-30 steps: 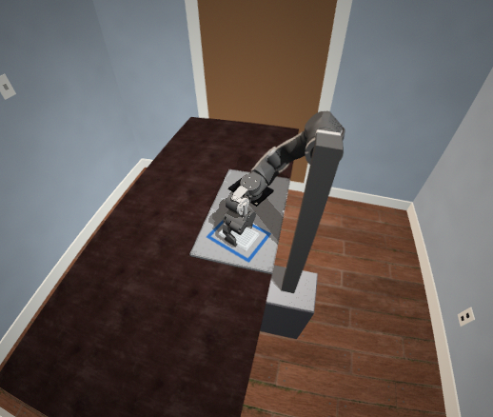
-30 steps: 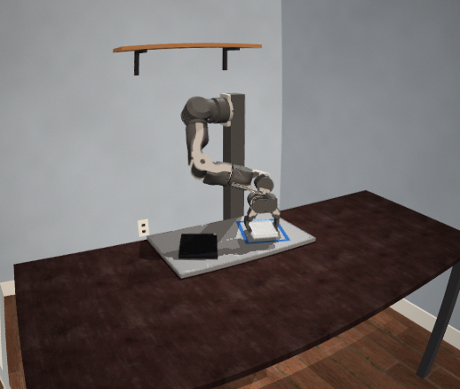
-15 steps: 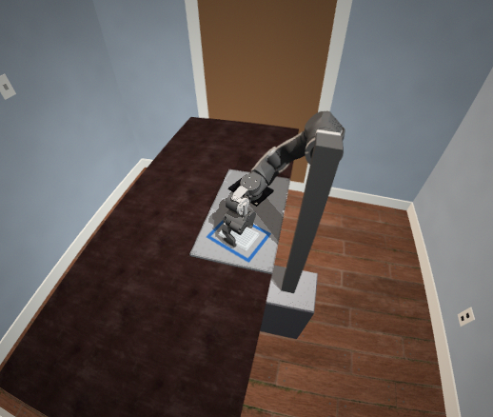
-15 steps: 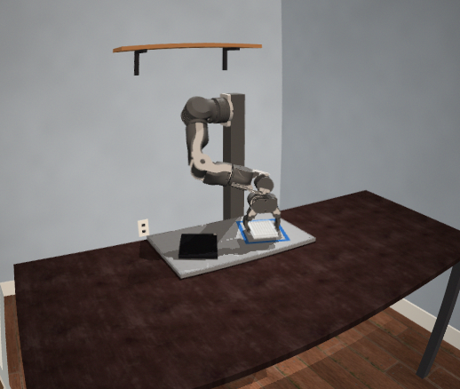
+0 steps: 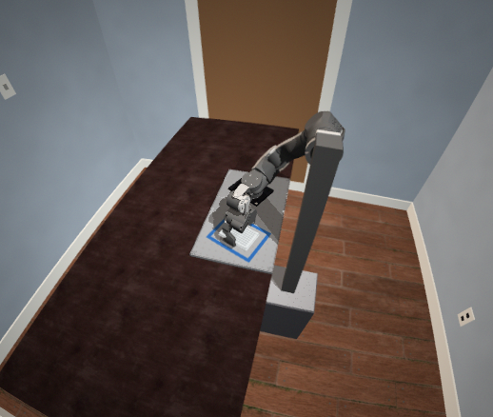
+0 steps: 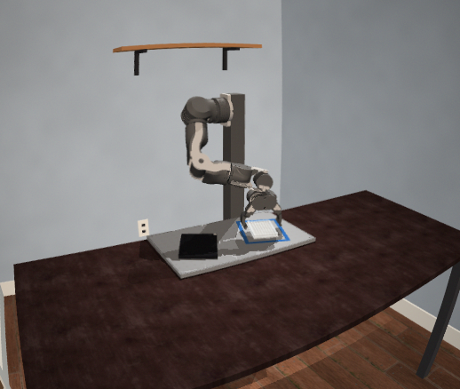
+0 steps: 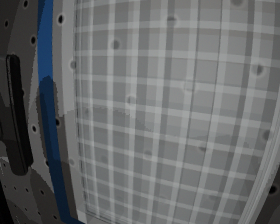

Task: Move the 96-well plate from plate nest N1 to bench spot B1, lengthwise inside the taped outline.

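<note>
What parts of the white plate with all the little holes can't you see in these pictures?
- Top view: the grey two-finger gripper and arm cover the far-left end of the white 96-well plate.
- Exterior view: the plate is too small to count wells; its far edge sits behind the open fingers.
- Wrist view: the plate's top and bottom are cut off by the frame, and the blue taped outline shows only on the left.
</note>
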